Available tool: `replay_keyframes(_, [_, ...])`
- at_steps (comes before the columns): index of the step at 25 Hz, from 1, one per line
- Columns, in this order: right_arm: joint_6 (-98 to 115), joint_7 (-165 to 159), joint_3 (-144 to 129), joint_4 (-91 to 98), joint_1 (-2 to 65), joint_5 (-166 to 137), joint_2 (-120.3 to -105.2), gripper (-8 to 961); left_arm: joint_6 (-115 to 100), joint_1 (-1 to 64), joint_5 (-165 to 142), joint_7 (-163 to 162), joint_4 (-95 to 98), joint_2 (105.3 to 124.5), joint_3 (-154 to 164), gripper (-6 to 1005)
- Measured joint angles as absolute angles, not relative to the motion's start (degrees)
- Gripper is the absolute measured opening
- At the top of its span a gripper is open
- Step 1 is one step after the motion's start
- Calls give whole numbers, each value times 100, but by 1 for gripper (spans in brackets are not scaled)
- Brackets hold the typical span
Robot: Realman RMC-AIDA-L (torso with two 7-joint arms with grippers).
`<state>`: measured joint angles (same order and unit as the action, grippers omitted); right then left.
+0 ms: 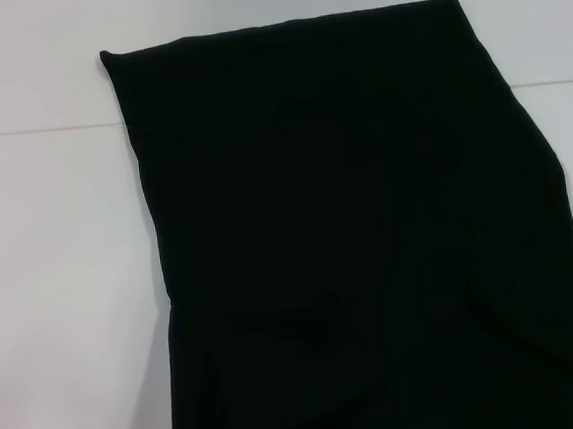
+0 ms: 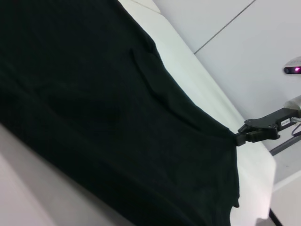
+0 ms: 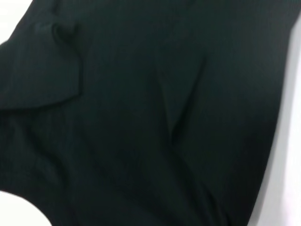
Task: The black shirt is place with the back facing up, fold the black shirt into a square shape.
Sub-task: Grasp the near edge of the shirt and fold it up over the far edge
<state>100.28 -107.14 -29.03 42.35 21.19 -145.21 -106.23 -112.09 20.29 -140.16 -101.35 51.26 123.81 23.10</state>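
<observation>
- The black shirt (image 1: 368, 227) is lying spread across the white tabletop (image 1: 61, 274), plain dark side up, far hem straight and flat.
- My right tool (image 2: 241, 136) is showing in the left wrist view, pinching the shirt's edge; the cloth is pulling into a taut peak right at its tip.
- From that tool the fabric is fanning away in long creases across the tabletop.
- My right wrist view is filling with folds of dark cloth just below.
- My left tool is just showing at the bottom left of the head view, but I cannot tell how it is set.
</observation>
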Motion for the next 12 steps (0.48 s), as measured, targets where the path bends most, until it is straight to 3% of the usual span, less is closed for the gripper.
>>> replay_keyframes(8, [10226, -10485, -2702, 4237, 2066, -14529, -10634, 57, -11183, 2155, -13995, -10119, 4939, 12372, 2308, 104])
replay_keyframes(12, [10231, -10453, -2580, 4237, 2220, -14483, -10655, 57, -11054, 2521, -13913, -10220, 4798, 12259, 2281, 107])
